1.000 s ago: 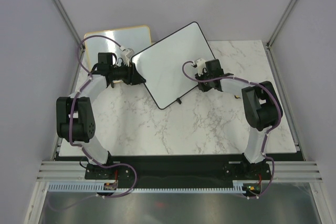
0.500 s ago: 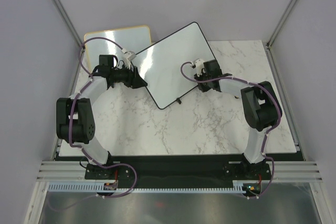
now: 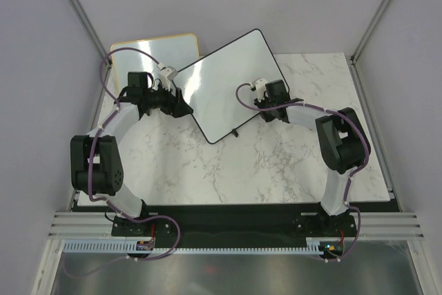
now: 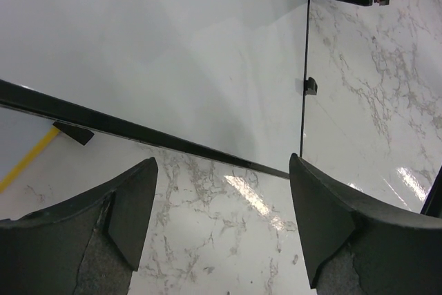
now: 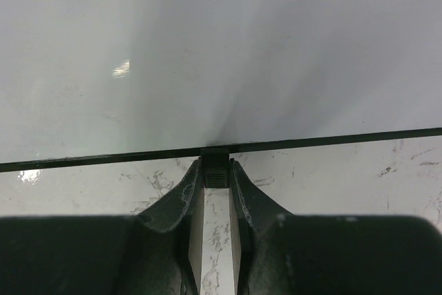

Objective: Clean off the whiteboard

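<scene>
The whiteboard (image 3: 224,84) is large and white with a thin black frame, and lies skewed on the marble table with no marks showing on its face (image 4: 173,46). My left gripper (image 3: 181,106) sits just off its left corner, jaws open over bare marble (image 4: 221,170), with the frame edge a short way ahead of the fingertips. My right gripper (image 3: 260,101) is at the board's right edge, shut (image 5: 215,170) on a small black foot (image 5: 215,162) that sticks out from under the frame. The upper half of that gripper's view is filled by the white surface (image 5: 207,53).
A smaller orange-framed whiteboard (image 3: 148,50) lies at the back left, partly under the big board; its yellow edge (image 4: 27,160) shows beside my left finger. Two more black feet (image 4: 311,86) (image 4: 72,131) sit along the frame. Grey walls close in both sides.
My left gripper has opened wide and drawn back slightly from the whiteboard's left corner. The right gripper stays shut on the foot.
</scene>
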